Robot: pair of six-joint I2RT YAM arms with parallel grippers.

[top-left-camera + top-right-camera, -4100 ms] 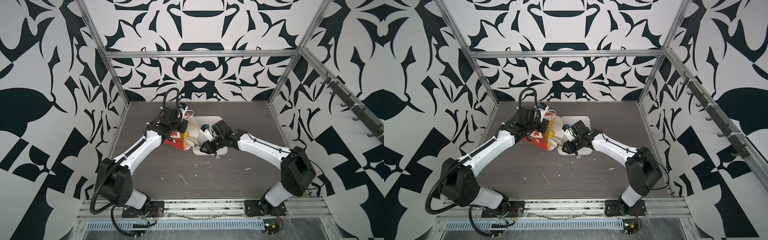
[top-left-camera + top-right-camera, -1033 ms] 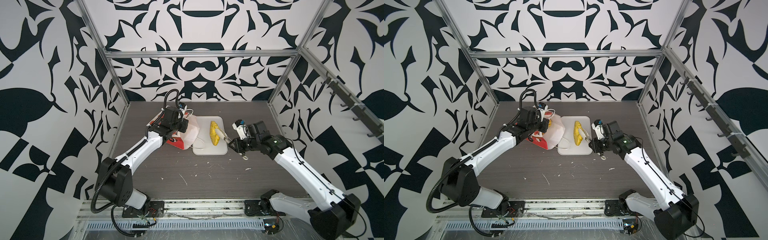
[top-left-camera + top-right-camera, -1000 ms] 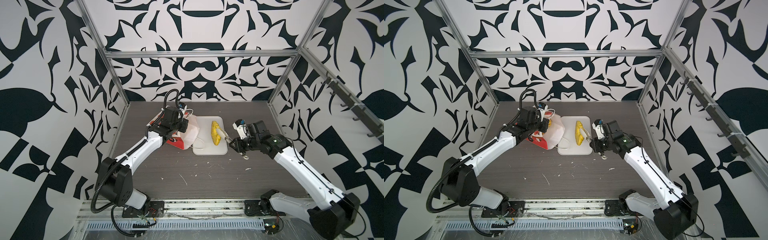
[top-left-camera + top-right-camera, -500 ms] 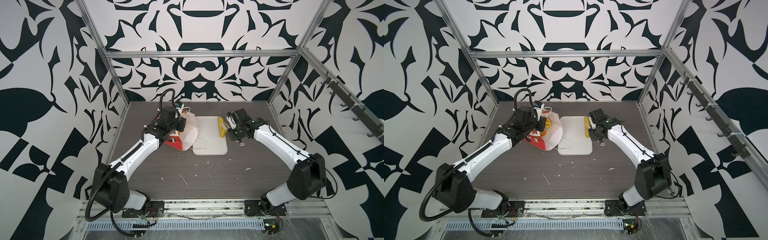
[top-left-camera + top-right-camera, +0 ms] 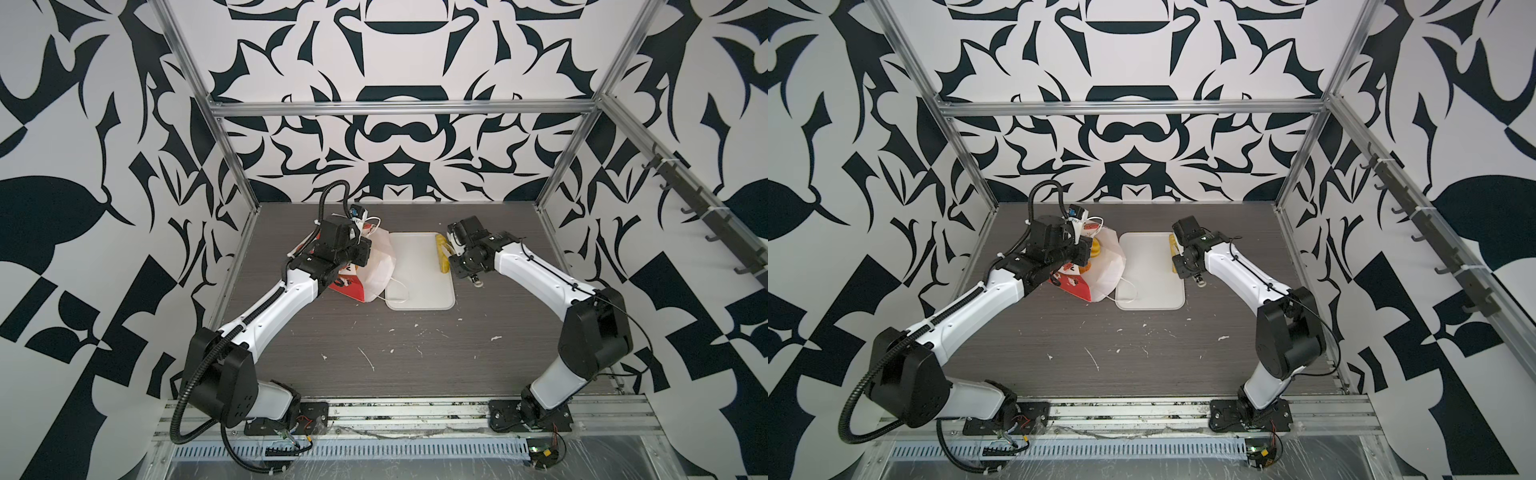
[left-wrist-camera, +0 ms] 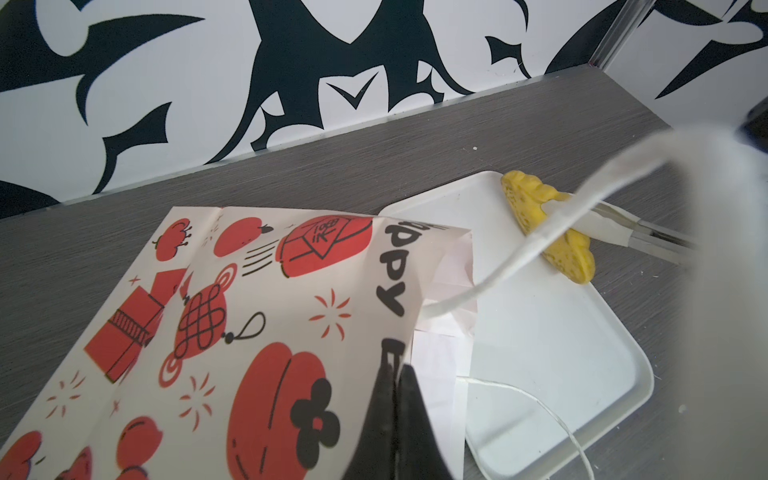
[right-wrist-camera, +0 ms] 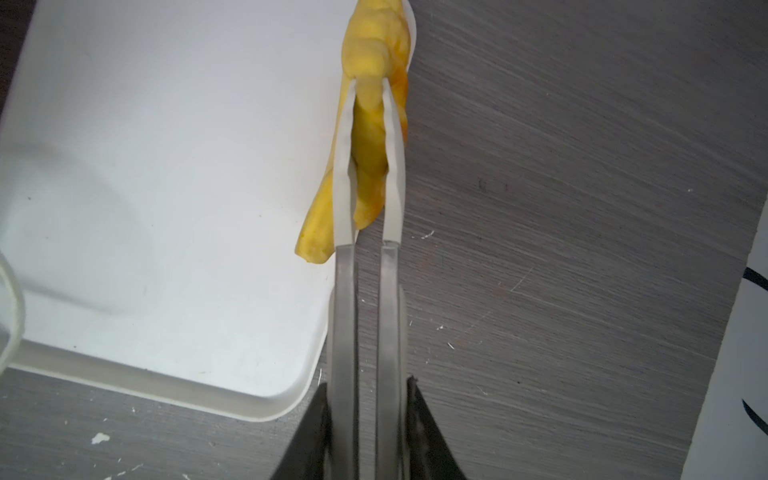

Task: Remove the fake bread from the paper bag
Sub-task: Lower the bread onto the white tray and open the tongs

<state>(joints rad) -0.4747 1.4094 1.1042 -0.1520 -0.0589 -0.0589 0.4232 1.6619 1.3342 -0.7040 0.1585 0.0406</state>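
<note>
- One yellow croissant (image 7: 367, 37) is out of the paper bag (image 6: 249, 311). It is pinched on edge between the thin pads of the right gripper (image 7: 369, 83), right at the far right rim of the white tray (image 5: 415, 291).
- In the right wrist view the croissant straddles that rim, with part of it over the table (image 7: 582, 208). If it is let go there, it may well tip outward and land off the tray.
- The pads bite deep into the soft toy, so it could cling to one pad on release and be dragged along.
- The left gripper (image 6: 395, 368) is clenched on the upper lip of the bag's mouth. The bag lies on its side just beside the tray, with its mouth toward it.
- That thin paper edge could tear or slide out of the jaws. The mouth would then sag shut over what remains inside.
- At least one orange pastry (image 5: 1095, 248) shows in the opening in a top view. I cannot tell how many more are inside.
- A cord handle (image 5: 399, 286) loops onto the tray near the mouth. A gripper going back in could snag it and pull the whole bag.
</note>
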